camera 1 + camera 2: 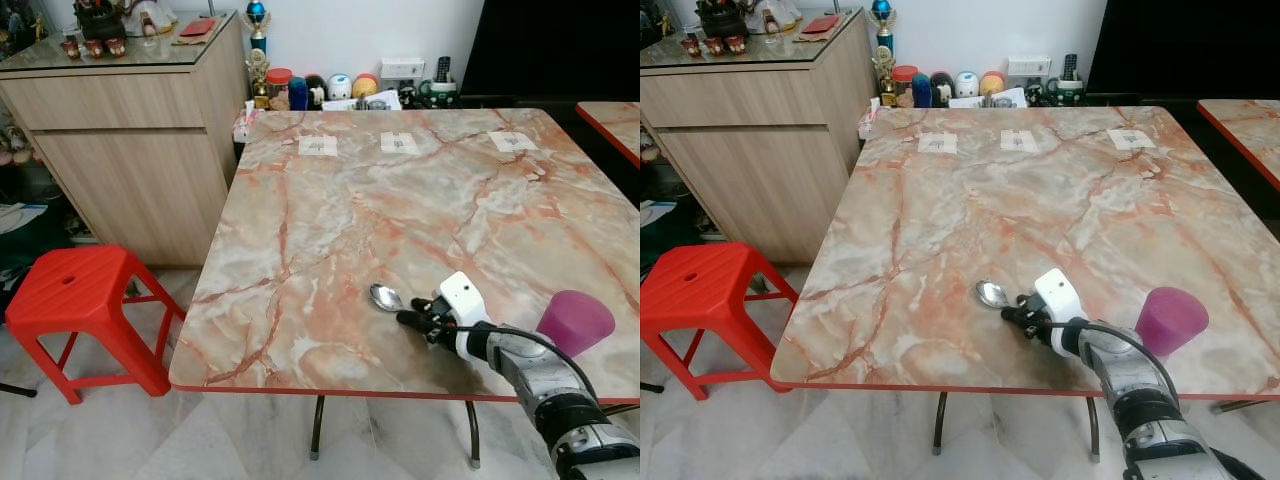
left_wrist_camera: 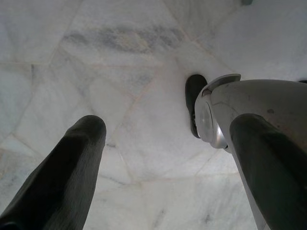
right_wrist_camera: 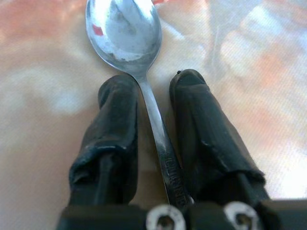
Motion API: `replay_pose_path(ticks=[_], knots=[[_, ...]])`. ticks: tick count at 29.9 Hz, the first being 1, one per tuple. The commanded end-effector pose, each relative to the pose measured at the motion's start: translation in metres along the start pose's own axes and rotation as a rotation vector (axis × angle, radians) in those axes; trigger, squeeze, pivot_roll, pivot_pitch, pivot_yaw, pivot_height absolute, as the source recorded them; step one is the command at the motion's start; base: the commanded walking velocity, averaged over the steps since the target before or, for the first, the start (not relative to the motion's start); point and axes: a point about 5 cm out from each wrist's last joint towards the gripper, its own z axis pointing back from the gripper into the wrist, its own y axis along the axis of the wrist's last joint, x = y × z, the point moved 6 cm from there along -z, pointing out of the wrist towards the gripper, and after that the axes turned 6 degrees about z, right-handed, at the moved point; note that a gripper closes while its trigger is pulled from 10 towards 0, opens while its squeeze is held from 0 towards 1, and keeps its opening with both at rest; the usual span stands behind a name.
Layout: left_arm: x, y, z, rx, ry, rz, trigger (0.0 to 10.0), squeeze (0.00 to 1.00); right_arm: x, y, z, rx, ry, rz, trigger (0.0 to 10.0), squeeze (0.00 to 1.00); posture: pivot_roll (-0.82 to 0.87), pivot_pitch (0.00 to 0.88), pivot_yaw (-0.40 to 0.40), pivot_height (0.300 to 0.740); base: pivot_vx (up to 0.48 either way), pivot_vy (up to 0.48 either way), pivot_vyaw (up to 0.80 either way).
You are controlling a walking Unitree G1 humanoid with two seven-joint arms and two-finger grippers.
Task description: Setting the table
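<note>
Right gripper (image 3: 149,96) sits nearly closed around my shiny metal spoon's (image 3: 125,33) handle, fingers flanking it, bowl just beyond the tips, on the marble table (image 1: 330,210) beside the purple plastic cup (image 1: 574,322).

Left claw (image 2: 168,158) spread — above marble floor (image 2: 129,57)

Right arm (image 1: 545,385): silver ribbed metal segments, black joint band near the elbow, thin black cable looping along the top. White boxy wrist housing (image 1: 462,298). Right gripper (image 3: 153,96): two black fingers in wrinkled rubbery covering, two silver screws at the base. Left gripper (image 2: 168,139): smooth black fingers, silver rounded body part beside them.
</note>
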Motion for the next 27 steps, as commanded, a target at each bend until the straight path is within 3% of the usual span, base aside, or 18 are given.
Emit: replay_pose_path(ticks=[1, 19, 25, 26, 27], knots=[[0.007, -0.02, 0.003, -0.065, -0.032, -0.016, 10.0, 0.0, 0.0, -0.008, 0.001, -0.029, -0.005, -0.014, 0.0, 0.0, 0.05, 0.103, 0.02, 0.74, 0.0, 0.0, 0.0], [0.009, -0.022, 0.004, -0.073, -0.037, -0.013, 10.0, 0.0, -0.015, -0.02, -0.004, -0.048, 0.026, -0.025, 0.0, 0.0, 0.05, 0.105, 0.013, 0.74, 0.0, 0.0, 0.0], [0.01, -0.023, 0.004, -0.074, -0.04, -0.012, 10.0, 0.0, -0.013, -0.007, -0.01, 0.027, -0.049, -0.042, 0.0, 0.0, 0.05, 0.104, 0.007, 0.74, 0.0, 0.0, 0.0], [0.01, -0.023, 0.004, -0.075, -0.04, -0.012, 10.0, 0.0, -0.008, 0.004, -0.011, 0.08, -0.101, -0.05, 10.0, 0.0, 0.05, 0.104, 0.007, 0.74, 0.0, 0.0, 0.0], [0.01, -0.023, 0.004, -0.075, -0.04, -0.011, 10.0, 0.0, -0.005, 0.011, -0.012, 0.116, -0.137, -0.058, 10.0, 0.0, 0.05, 0.104, 0.007, 0.74, 0.0, 0.0, 0.0]])
